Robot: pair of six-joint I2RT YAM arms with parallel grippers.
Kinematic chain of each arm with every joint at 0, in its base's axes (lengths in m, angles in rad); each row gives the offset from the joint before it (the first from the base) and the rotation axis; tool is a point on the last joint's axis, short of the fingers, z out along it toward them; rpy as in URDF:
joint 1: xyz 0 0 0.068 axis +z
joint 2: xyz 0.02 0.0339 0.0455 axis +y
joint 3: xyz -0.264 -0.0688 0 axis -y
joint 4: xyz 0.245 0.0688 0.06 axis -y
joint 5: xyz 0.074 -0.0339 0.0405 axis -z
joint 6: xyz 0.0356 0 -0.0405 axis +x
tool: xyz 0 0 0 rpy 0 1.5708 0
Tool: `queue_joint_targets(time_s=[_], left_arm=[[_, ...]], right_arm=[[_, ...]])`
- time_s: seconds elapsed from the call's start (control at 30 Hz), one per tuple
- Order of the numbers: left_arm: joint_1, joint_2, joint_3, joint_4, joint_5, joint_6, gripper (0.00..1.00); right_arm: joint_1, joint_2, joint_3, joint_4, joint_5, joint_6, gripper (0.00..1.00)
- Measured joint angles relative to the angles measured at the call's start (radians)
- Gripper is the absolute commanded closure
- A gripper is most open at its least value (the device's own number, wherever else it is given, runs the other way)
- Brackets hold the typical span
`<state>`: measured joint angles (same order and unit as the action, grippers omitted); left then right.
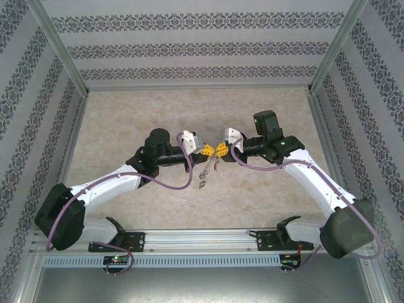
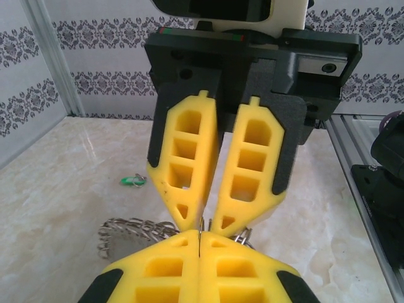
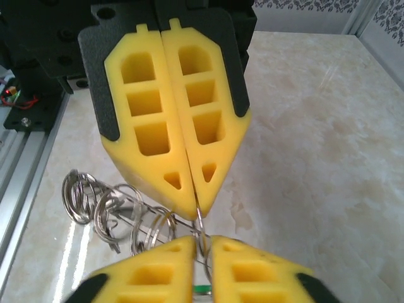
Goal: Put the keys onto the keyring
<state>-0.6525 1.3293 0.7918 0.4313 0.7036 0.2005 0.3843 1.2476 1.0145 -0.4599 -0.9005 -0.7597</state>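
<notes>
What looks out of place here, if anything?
A green key lies alone on the table, well apart from the keyring that the left gripper pinches, with the right gripper facing it tip to tip. For a job of threading keys, that one looks stray. Nothing looks bent or broken.

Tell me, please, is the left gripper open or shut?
Shut. On the left gripper the yellow fingers meet with no gap in its wrist view, pinching a thin wire of the keyring at their tips.
</notes>
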Motion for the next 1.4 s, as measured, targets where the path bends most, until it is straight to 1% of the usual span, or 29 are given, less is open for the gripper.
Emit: queue_joint_targets(time_s=[0.03, 0.17, 0.27, 0.43, 0.47, 0.5, 0.6, 0.7, 0.73, 0.87, 1.0, 1.1, 1.23, 1.33, 1.4], left_arm=[[0.0, 0.0, 0.0, 0.0, 0.0, 0.0, 1.0], [0.001, 0.0, 0.0, -0.002, -0.002, 0.0, 1.0], [0.001, 0.0, 0.0, -0.01, -0.005, 0.002, 0.85], [0.006, -0.01, -0.003, -0.02, -0.014, 0.031, 0.46], [0.008, -0.017, -0.007, -0.022, -0.015, 0.034, 0.41], [0.013, -0.025, -0.01, -0.027, -0.014, 0.04, 0.4], [0.023, -0.045, -0.01, -0.07, 0.004, 0.067, 0.41], [0.031, -0.039, 0.023, -0.171, 0.047, 0.11, 0.53], [0.032, -0.032, 0.041, -0.203, 0.061, 0.127, 0.55], [0.033, -0.008, 0.099, -0.291, 0.098, 0.173, 0.55], [0.034, 0.007, 0.142, -0.369, 0.126, 0.222, 0.74], [0.038, 0.033, 0.191, -0.45, 0.163, 0.266, 0.81], [0.039, 0.07, 0.246, -0.539, 0.195, 0.31, 0.84], [0.04, 0.082, 0.261, -0.575, 0.204, 0.323, 0.84], [0.04, 0.09, 0.271, -0.595, 0.206, 0.328, 0.88]], right_arm=[[0.0, 0.001, 0.002, -0.001, -0.001, 0.0, 1.0], [-0.001, 0.01, 0.01, -0.013, -0.002, 0.0, 1.0], [0.0, 0.01, 0.01, -0.021, 0.003, -0.005, 1.0], [0.0, 0.009, 0.01, -0.069, 0.035, -0.041, 1.0], [0.0, 0.008, 0.01, -0.08, 0.041, -0.05, 1.0], [0.0, 0.006, 0.01, -0.093, 0.048, -0.06, 1.0], [0.0, 0.003, 0.012, -0.137, 0.055, -0.087, 1.0], [0.005, 0.003, 0.019, -0.166, 0.059, -0.108, 1.0], [0.013, 0.003, 0.021, -0.169, 0.063, -0.114, 1.0], [0.046, 0.003, 0.033, -0.185, 0.075, -0.135, 1.0], [0.059, 0.005, 0.043, -0.188, 0.09, -0.138, 1.0], [0.064, 0.006, 0.051, -0.188, 0.098, -0.137, 1.0], [0.064, 0.012, 0.058, -0.188, 0.101, -0.134, 1.0], [0.064, 0.015, 0.058, -0.188, 0.1, -0.13, 1.0], [0.064, 0.017, 0.058, -0.188, 0.1, -0.129, 1.0]])
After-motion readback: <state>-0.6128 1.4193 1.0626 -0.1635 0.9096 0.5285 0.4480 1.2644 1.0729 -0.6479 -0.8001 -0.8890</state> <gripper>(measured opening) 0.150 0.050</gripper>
